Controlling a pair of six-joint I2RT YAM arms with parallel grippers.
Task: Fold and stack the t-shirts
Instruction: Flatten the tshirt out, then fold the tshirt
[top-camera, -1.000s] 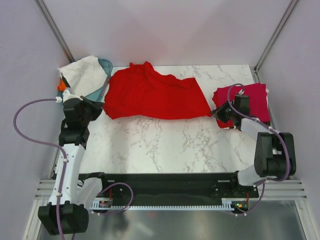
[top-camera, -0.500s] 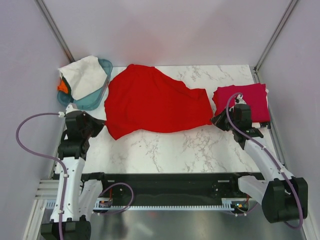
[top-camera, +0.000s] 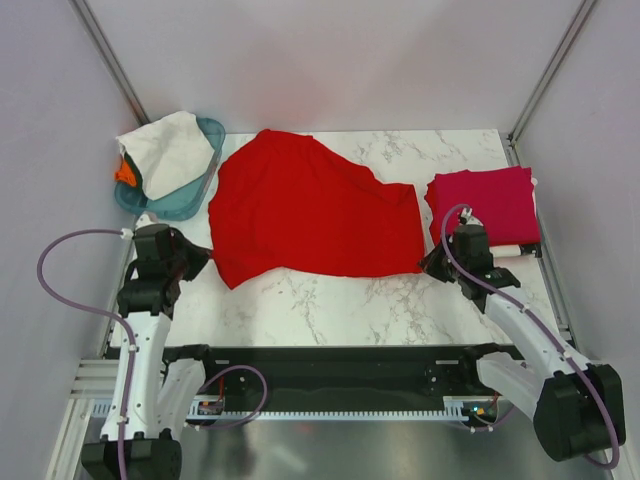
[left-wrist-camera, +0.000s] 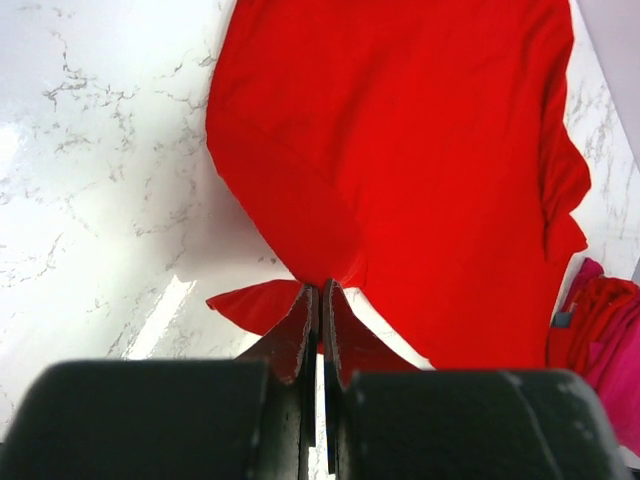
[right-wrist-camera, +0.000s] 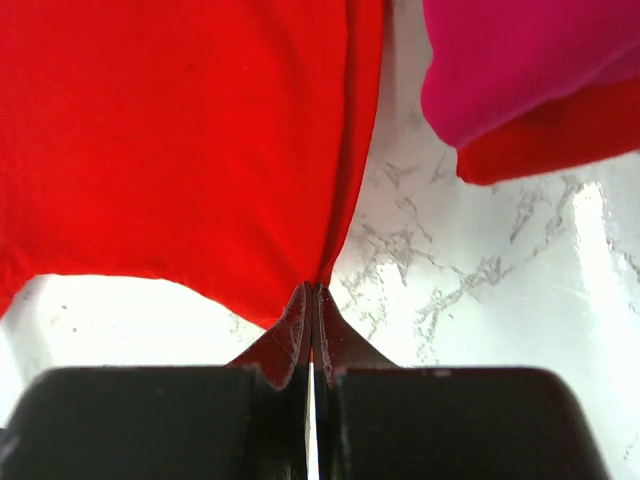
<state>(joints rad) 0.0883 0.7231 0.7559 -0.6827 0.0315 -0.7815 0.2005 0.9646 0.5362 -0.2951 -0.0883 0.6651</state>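
Judging progress at an early-to-middle stage. Finds the crimson-pink t-shirt (top-camera: 483, 200) folded into a neat rectangle at the right edge of the worktop (top-camera: 340, 300), upper right of the top view; counts as done. Notes a red layer showing under it in the right wrist view; cannot tell whether a separate garment. Finds the bright red t-shirt (top-camera: 315, 215) spread open across the centre of the frame, unfolded, with ripples along its right side. Finds the white t-shirt (top-camera: 170, 150) heaped in the teal basket (top-camera: 200, 190) at upper left, not yet laid out. Leaves, on this evidence, the bright red t-shirt to fold and stack, then the white t-shirt.

Records the left end effector (left-wrist-camera: 320, 292) clamped tight on the lower-left corner of the bright red t-shirt, a small flap of cloth pinched between closed fingers. Records the right end effector (right-wrist-camera: 312, 292) likewise closed hard on the lower-right corner, just beside the crimson-pink t-shirt but apart from it. Shows both arms reaching forward from the bottom of the frame, over the worktop, the left gripper higher than the right, cloth drawn between them. Reads as a spreading or flattening step ahead of the first fold.
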